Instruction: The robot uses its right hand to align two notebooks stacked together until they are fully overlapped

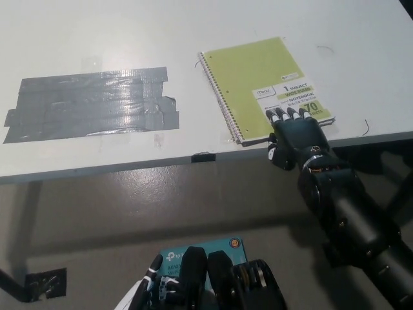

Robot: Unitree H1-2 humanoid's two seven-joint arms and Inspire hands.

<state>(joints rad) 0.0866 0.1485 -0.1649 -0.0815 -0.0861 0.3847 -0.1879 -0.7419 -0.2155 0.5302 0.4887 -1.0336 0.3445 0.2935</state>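
Head view
Right arm: the black arm (361,226) is reaching up from the lower right, with the wrist lying at the table's near edge.
Right hand: the black hand (293,137) is resting palm down on the near right corner of the notebook, fingertips (288,115) lying apart on the cover; it is gripping nothing, only pressing flat.
Left hand: the white hand (143,292) is showing only partly at the bottom edge, below the table; its fingers cannot be judged.
Notebook: the yellow-green spiral notebook (261,81) is lying flat on the white table (97,32), right of centre, turned slightly, its near edge just beside the table's edge. A second notebook under it cannot be made out.
Label: the white cover label (284,95) is reading "Mead", "1 subject", "notebook" and "70"; smaller print is too fine to read.
Spiral binding: the wire coil (219,97) is running along the notebook's left side.
Tape: a patch of grey duct tape (90,103) is sticking to the table, well apart from the notebook on the left.
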